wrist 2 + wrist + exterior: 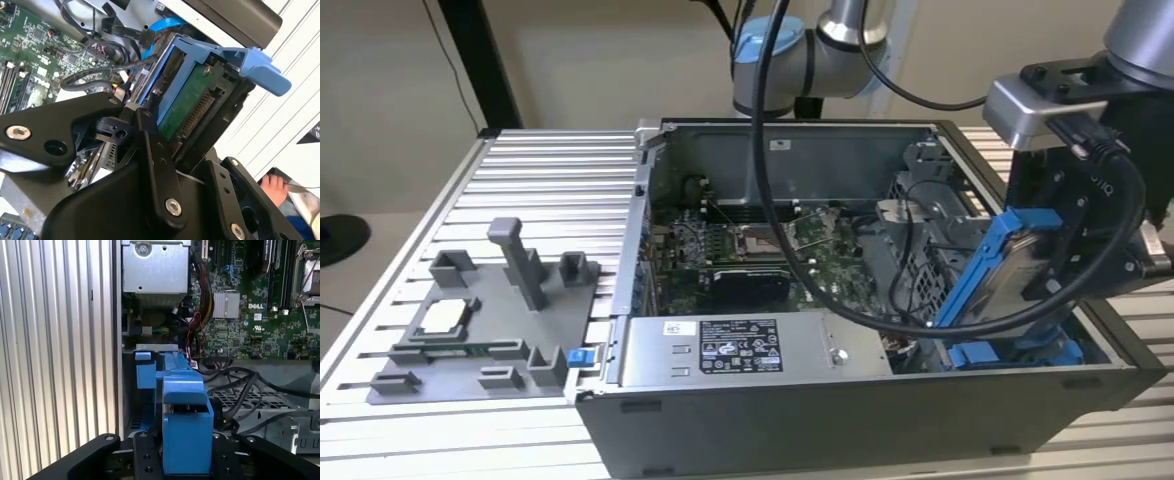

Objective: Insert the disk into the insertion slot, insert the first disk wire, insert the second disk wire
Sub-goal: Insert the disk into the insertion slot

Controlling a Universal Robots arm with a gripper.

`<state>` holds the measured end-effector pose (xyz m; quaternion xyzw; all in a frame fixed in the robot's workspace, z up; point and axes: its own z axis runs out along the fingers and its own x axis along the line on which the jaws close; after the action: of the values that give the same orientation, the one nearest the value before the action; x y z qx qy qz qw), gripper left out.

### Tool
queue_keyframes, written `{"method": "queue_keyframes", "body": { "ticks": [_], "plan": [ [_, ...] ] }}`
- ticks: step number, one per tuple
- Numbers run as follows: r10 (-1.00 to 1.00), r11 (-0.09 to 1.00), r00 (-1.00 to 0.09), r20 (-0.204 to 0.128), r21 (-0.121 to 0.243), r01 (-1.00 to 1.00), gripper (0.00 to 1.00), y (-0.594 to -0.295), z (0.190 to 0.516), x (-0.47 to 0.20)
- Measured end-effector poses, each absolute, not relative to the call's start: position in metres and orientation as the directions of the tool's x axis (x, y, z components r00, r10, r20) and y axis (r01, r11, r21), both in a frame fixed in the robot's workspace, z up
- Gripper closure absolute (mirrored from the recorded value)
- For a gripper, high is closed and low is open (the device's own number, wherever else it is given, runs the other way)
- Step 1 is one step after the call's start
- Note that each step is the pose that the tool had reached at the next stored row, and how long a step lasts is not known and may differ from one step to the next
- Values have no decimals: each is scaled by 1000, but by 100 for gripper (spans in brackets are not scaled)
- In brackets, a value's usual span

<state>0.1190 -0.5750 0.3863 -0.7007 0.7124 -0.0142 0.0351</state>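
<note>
My gripper is shut on the disk, a drive clipped in a bright blue frame. It holds the disk tilted over the open case's end at the exterior view's right. The disk's lower end reaches down toward the insertion slot, a grey perforated bay with blue rails. In the second wrist view the disk shows its green board and connector edge between black fingers. The first wrist view has the blue frame just over the bay's blue rail. Loose black and blue wires lie beside the bay.
A grey labelled power-supply box sits at the case front, with the green motherboard behind it. A grey fixture plate lies on the slatted table at the exterior view's left. My black cable loops over the case. A person's hand is nearby.
</note>
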Motion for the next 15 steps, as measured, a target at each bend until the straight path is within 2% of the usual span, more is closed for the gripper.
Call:
{"method": "queue_keyframes", "body": {
  "ticks": [7,8,15],
  "plan": [
    [-999,18,-16,-30,-69,-997,100,-575,384,119],
    [-999,18,-16,-30,-69,-997,0,-575,384,119],
    [-999,18,-16,-30,-70,-997,0,-575,383,119]
  ]
}}
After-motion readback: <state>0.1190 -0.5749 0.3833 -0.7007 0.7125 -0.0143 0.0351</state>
